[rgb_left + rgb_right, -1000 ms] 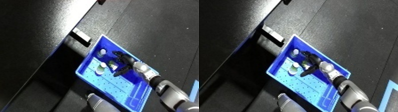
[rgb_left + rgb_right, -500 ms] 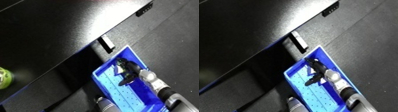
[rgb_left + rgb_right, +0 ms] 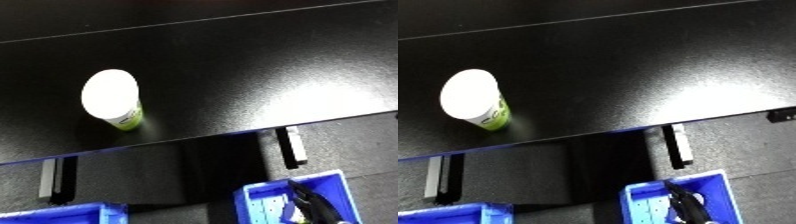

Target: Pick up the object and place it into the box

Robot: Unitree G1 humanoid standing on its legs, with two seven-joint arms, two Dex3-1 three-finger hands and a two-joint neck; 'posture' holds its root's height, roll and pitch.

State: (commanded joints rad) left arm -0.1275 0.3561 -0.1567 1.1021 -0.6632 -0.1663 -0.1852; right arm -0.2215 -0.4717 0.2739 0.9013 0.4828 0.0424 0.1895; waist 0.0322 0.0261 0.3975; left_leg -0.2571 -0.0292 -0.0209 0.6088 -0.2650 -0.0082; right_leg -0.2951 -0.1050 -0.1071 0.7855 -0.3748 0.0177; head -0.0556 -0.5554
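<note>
White-topped and green-sided, a cup (image 3: pixel 112 100) stands upright on the black bench (image 3: pixel 266 75), and it is taken to be the object of the task. From its look it is judged to be a light, thin-walled container, probably paper or plastic, which would dent if squeezed hard and could tip if nudged near its rim. The printed side wall is judged the best place to take hold, with thumb on one side and fingers on the other, about halfway up; the pale top may be a lid or an open mouth, which cannot be told, so a hold from above is not advised.

A second blue bin (image 3: pixel 62 214) is seen at the lower left edge, below the cup and nearer the robot than the bench's front edge.

Further right, a blue bin (image 3: pixel 642 192) sits below the bench edge, and inside it the right hand (image 3: pixel 687 205) is seen only as dark fingers against the perforated floor. Whether those fingers are spread or curled cannot be told. The left hand is not shown in either view.

Relative to the right hand, the cup lies well away, up and far to its left, on the bench surface beyond the front edge, with nothing touching it. A long reach across would be needed, by judgement.
</note>
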